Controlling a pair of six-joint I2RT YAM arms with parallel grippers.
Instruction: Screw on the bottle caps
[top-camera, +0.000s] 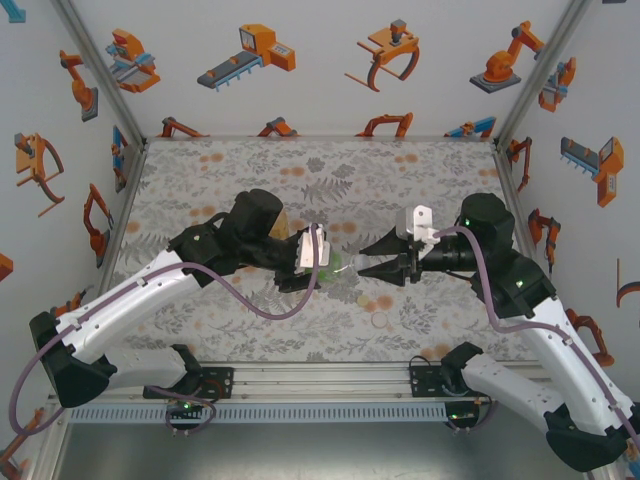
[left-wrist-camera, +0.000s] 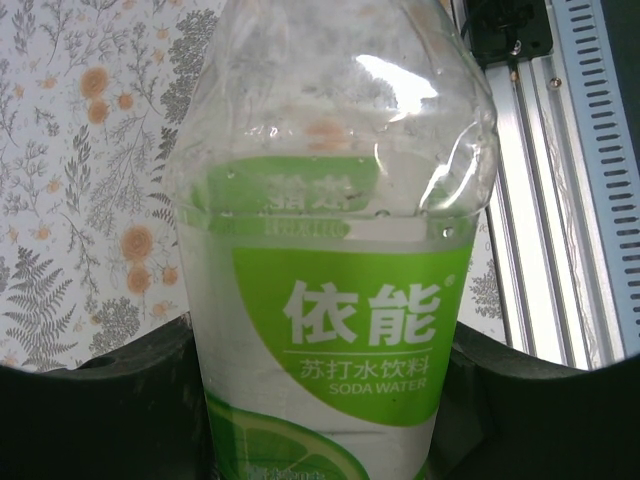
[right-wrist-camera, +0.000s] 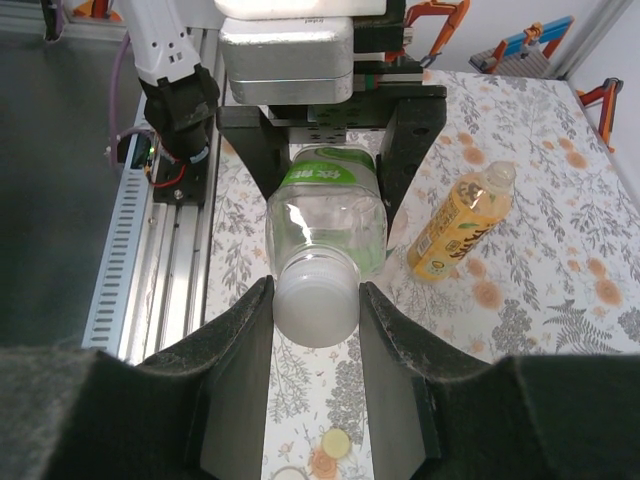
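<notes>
My left gripper (top-camera: 320, 258) is shut on the short green-tinted bottle (left-wrist-camera: 330, 270), which has a green soda-water label. The bottle is held on its side above the table, its neck pointing at the right arm. My right gripper (right-wrist-camera: 315, 320) is shut on the white cap (right-wrist-camera: 316, 305), which sits on that bottle's mouth, with a finger touching each side. In the top view the right gripper (top-camera: 363, 257) meets the green bottle (top-camera: 340, 265) at the table's middle. The yellow-orange bottle (right-wrist-camera: 462, 222) stands capless on the mat. The slim colourless bottle is out of view.
A pale yellow cap (right-wrist-camera: 335, 442) lies on the floral mat below the grippers, with a whitish ring-shaped cap (right-wrist-camera: 290, 472) beside it. In the top view these caps (top-camera: 362, 298) lie near the front. The aluminium rail (right-wrist-camera: 150, 260) runs along the table's near edge.
</notes>
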